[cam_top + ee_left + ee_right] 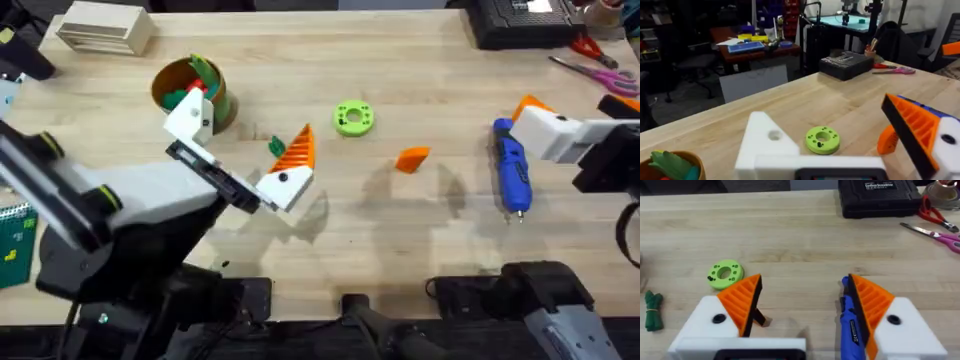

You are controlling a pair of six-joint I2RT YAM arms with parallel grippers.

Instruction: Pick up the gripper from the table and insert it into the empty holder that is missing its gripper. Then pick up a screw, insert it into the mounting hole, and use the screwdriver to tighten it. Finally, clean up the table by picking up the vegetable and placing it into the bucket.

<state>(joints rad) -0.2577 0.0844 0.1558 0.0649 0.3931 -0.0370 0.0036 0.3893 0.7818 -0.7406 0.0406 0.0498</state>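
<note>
The loose orange gripper (412, 158) lies on the table (400, 60) between the two arms; in the left wrist view the gripper (886, 140) peeks out behind my padded finger. My left gripper (240, 145) is open. One of its fingers is the bare white holder (190, 118), the other carries an orange pad. The dark-green vegetable (276, 146) lies close to that padded finger. The orange bucket (190, 90) holds green and red toys. My right gripper (535, 125) is open over the far end of the blue screwdriver (511, 165).
A bright green disc (352, 118) lies mid-table. A black case (515, 22) and red-handled scissors (595, 65) sit at the far right corner. A pale box (103, 28) stands at the far left, and a green card (15, 240) lies at the left edge.
</note>
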